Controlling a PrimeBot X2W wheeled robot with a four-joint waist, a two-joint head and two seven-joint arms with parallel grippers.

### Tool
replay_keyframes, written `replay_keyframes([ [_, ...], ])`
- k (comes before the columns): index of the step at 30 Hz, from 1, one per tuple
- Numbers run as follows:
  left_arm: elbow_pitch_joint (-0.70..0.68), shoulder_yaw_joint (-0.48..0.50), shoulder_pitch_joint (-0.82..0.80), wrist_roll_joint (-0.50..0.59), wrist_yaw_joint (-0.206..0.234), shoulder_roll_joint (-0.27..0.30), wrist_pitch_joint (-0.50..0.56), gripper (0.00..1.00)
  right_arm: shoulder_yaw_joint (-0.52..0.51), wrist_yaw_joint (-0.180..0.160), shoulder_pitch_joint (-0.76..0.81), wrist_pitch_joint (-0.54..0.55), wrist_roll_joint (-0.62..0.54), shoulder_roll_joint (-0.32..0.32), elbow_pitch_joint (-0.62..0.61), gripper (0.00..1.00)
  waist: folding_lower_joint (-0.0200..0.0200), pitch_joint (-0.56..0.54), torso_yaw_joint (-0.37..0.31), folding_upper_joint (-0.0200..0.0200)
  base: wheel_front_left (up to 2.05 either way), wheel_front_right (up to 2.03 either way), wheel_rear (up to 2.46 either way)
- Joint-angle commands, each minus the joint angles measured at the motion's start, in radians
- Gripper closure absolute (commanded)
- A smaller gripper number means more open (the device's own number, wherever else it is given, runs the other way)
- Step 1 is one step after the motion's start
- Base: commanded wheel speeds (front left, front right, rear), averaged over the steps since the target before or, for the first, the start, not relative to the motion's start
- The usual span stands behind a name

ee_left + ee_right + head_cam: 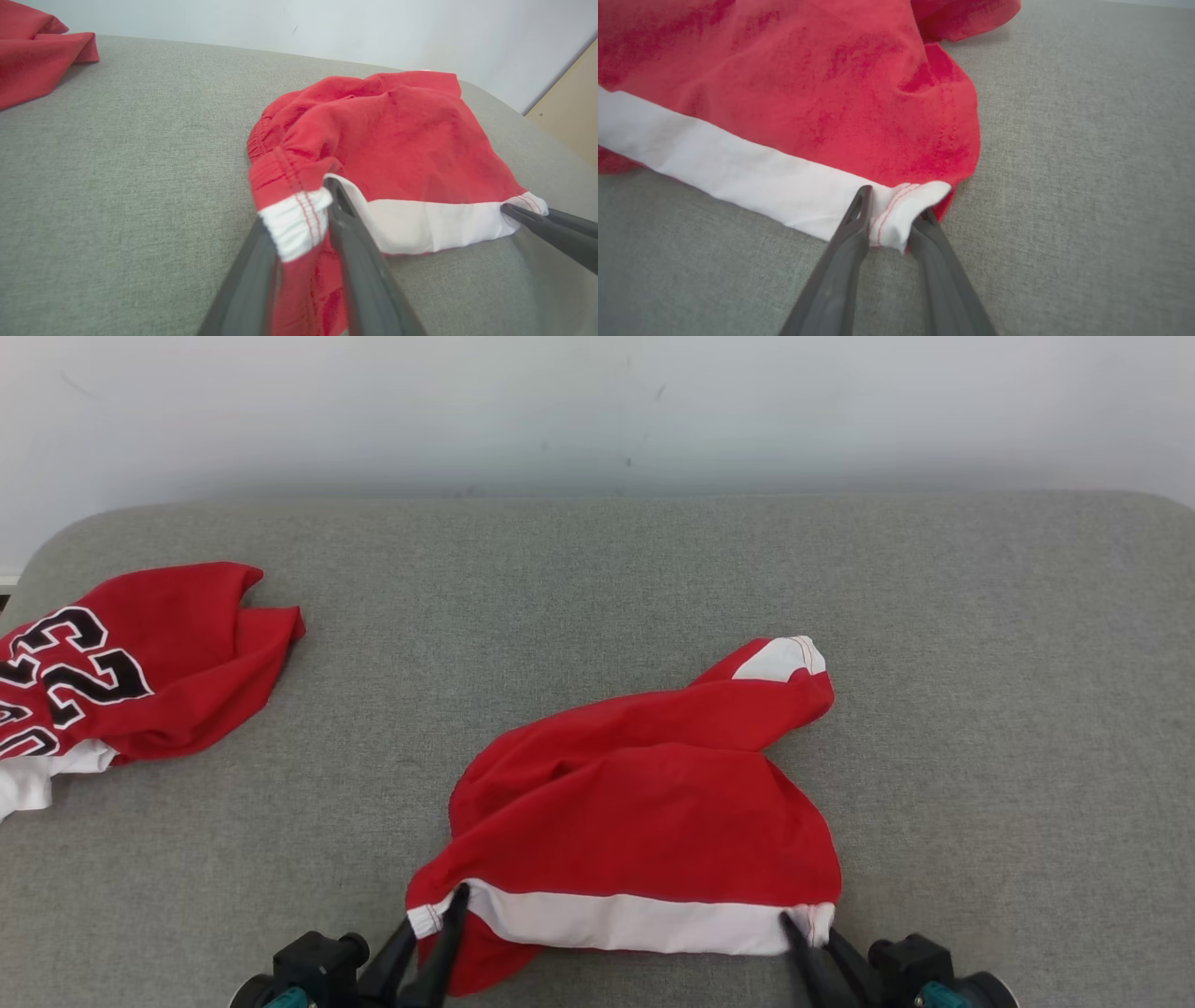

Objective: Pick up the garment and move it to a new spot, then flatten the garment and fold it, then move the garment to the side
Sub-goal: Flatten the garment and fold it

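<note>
A: Red cloth with a white band (pixel 625 922) along the near edge. Lying where, exactly?
B: Lower centre of the head view, heaped on the grey upholstered surface (pixel 597 579). Garment (pixel 644 803) crumpled and humped in the middle, one twisted tail reaching toward the upper right and ending in a white cuff.
A: And the left gripper (pixel 436 910)?
B: Lower left corner of the head view, clamped onto the band's left end. From the left wrist view: white stitched corner squeezed between the two dark fingers (pixel 355 252), loose red fabric hanging below, down the bottom centre of the frame.
A: Right gripper (pixel 808 926), then?
B: Lower right, likewise narrowed onto cloth — the band's right corner bunched between the fingertips at the centre of the right wrist view, touching both. Seen too at the right edge of the left wrist view, tips against that same corner.
A: Band itself?
B: Drawn nearly straight from one grip to the other, low over the surface, across the bottom of the head view.
A: Anything else around?
B: Numbered jersey (pixel 140 663) at the left edge, upper left of the garment — red, black numerals outlined in white, a white patch beneath, well apart. Pale wall (pixel 597 411) across the top.
</note>
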Motion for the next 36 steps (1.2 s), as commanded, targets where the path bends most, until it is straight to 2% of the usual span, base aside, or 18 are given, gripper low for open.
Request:
replay_keyframes([
  [1,-0.002,-0.001,0.009,-0.001,0.002,0.008,-0.001,1.00,0.001,-0.002,-0.010,0.000,0.005,-0.002,0.000,1.00,-0.0001,-0.001,0.001,-0.0001,0.00,0.00,0.00],
  [10,-0.081,-0.015,-0.059,-0.036,0.002,0.032,-0.001,1.00,-0.036,-0.002,-0.048,0.000,0.074,-0.038,-0.162,1.00,-0.0001,-0.005,-0.022,-0.0001,0.00,0.00,0.00],
  [14,-0.104,-0.050,-0.169,-0.068,0.002,0.074,-0.001,1.00,-0.039,-0.002,-0.128,0.000,0.128,-0.074,-0.215,1.00,-0.0001,0.015,-0.044,-0.0001,0.00,0.00,0.00],
  [20,-0.122,-0.150,-0.478,-0.177,0.002,0.133,0.054,1.00,-0.065,-0.002,-0.343,0.000,0.219,-0.145,-0.241,1.00,-0.0001,0.106,-0.069,-0.0001,0.00,0.00,0.00],
  [28,-0.038,-0.219,-1.004,-0.336,0.002,0.191,0.165,1.00,-0.091,-0.002,-0.778,0.063,0.384,-0.223,-0.221,1.00,-0.0001,0.334,-0.114,-0.0001,0.00,0.00,0.00],
  [33,0.048,-0.290,-1.327,-0.380,0.002,0.189,0.223,1.00,-0.116,-0.002,-1.077,0.144,0.442,-0.251,-0.157,1.00,-0.0001,0.465,-0.138,-0.0001,0.00,0.00,0.00],
  [36,0.129,-0.300,-1.493,-0.410,0.002,0.184,0.224,1.00,-0.132,-0.002,-1.250,0.185,0.454,-0.251,-0.089,1.00,-0.0001,0.520,-0.155,-0.0001,0.00,0.00,0.00],
])
